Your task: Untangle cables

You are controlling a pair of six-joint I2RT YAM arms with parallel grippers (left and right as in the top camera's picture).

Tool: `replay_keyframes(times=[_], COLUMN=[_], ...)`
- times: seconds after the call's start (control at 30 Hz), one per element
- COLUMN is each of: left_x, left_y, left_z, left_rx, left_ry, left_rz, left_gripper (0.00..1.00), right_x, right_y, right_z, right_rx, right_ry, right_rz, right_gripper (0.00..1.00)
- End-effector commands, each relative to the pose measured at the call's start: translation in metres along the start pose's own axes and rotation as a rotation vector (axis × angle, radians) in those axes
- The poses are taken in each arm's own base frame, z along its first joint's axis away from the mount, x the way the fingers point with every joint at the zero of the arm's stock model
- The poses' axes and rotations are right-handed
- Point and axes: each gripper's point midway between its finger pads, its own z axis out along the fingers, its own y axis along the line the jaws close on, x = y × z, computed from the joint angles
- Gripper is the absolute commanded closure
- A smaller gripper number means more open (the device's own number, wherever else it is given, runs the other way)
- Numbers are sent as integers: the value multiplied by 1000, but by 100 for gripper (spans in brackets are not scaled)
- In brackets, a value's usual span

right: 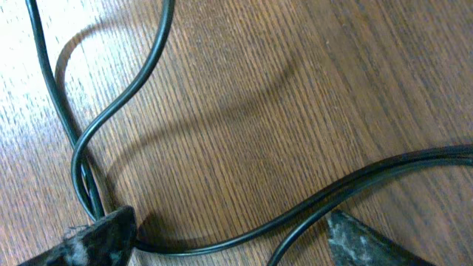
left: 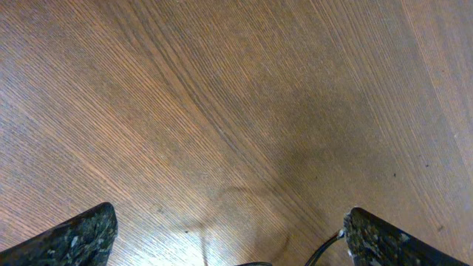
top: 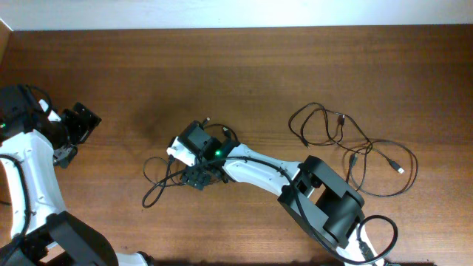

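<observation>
Brown wood grain runs across the whole table (top: 244, 66). The right arm (top: 259, 166) reaches from the near right edge towards the middle, and the left arm (top: 26, 159) is drawn in at the far left.

Most of the cables (top: 353, 157) lie in loose, overlapping black loops on the right side, well apart from both tools. A silver-tipped plug (top: 400, 169) sits at their outer edge. Another looped cord (top: 155, 193) lies near the middle, under the right arm's tip.

The right gripper (right: 229, 244) hangs low over that cord (right: 137, 85). Its fingers (right: 103, 233) are spread wide, with strands passing between them, and nothing is pinched. The left gripper (left: 229, 244) is also spread wide, with mostly bare wood and a bit of black cable between its fingers (left: 74, 236).
</observation>
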Motion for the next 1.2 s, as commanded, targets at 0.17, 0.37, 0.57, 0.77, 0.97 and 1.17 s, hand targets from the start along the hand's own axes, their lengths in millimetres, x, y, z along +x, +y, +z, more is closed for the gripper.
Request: replay_keyframes(times=[0.17,0.37,0.57,0.77,0.97,1.17], left_x=[-6,-6,-6,-6,-6,-6], left_y=[-2,-2,-2,-2,-2,-2], left_z=[-6,-6,-6,-6,-6,-6], left_rx=[12,12,12,12,12,13], left_ry=[-17,-17,-17,-17,-17,-19], left_rz=[-15,-15,-15,-15,-15,-15], left_gripper=[1,1,1,1,1,1], right_x=[-22,6,20,46,60,68], right_y=[25,37,38,51,43,34], right_z=[-15,-1,17,41,46,46], right_rx=[-129,-197,-204,-180,-89,-43], right_ry=[-58,16,49,142,205,237], right_rz=[-7,14,21,-1,-18,-19], right_gripper=[6,2,2,7,18,50])
